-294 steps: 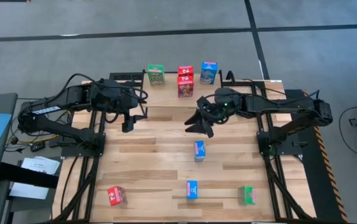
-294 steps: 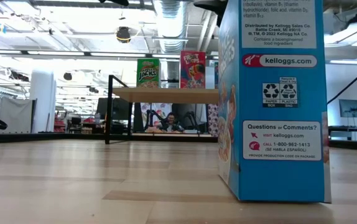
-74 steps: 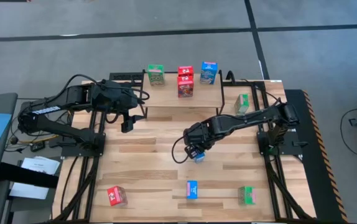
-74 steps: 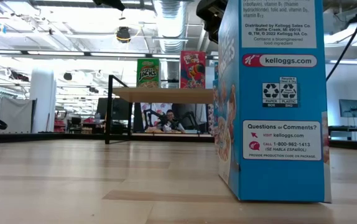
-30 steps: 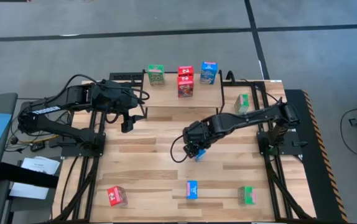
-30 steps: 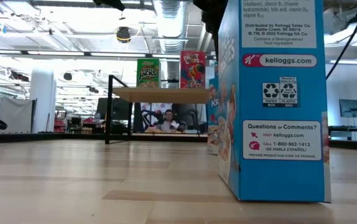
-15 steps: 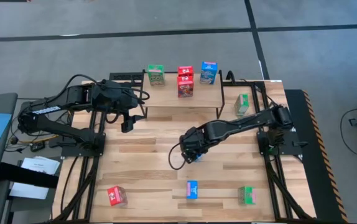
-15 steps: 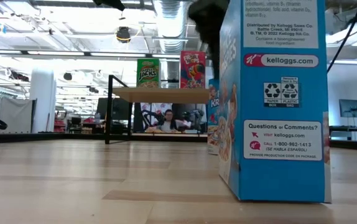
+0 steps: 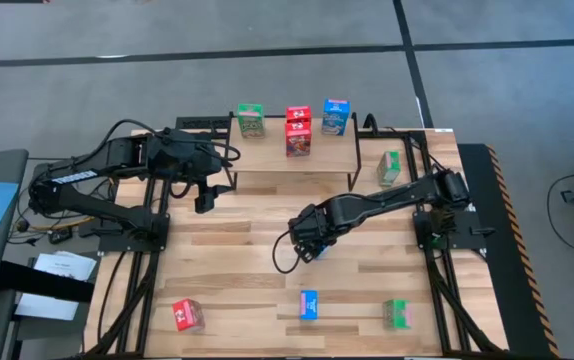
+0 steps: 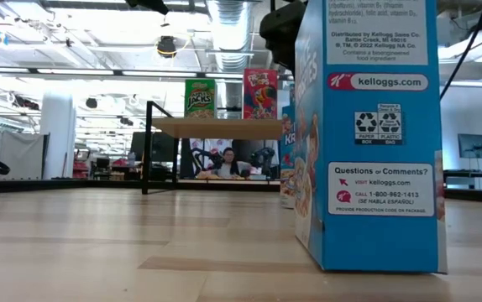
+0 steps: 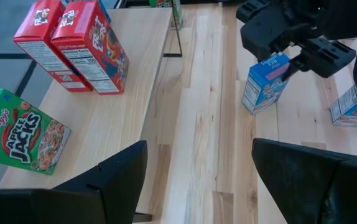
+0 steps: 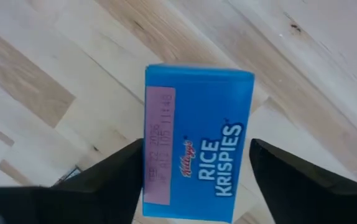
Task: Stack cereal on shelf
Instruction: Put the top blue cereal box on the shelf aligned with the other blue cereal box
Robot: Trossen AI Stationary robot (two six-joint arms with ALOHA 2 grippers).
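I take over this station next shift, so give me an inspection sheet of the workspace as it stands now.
Surface: slatted wooden tabletop, no spills seen.
Job's things: shelf carries a green box, two red boxes and a blue box. On the tabletop: red box, blue box, green box; another green box by the right arm's base.
Clutter: nothing seen.
Grippers: right gripper sits over a Rice Krispies box, fingers either side of it, contact unclear. Left gripper waits open near the shelf.
Cables: black cable loops at the right wrist.
Surroundings: a person sits beyond the table.
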